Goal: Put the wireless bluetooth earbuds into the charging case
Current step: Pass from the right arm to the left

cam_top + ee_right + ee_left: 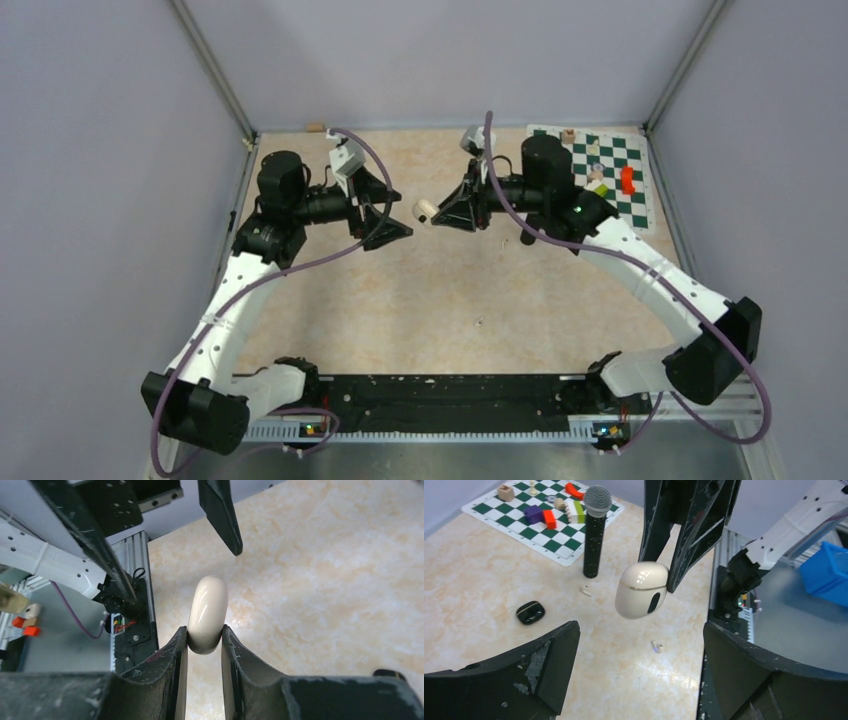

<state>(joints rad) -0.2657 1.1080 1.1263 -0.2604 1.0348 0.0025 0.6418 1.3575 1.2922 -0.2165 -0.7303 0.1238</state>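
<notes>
Left wrist view: we see white charging case (642,590) pinched in right jaws, 12 o'clock from left jaws, which gape wide, empty; nearest whitish earbud (656,646) lies on desk (474,580) at case's 6 o'clock.

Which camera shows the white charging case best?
Left wrist: the white charging case shows its broad face and seam. Right wrist sees it edge-on, pinched in the right gripper. Top view gives a tiny pale blob.
</notes>
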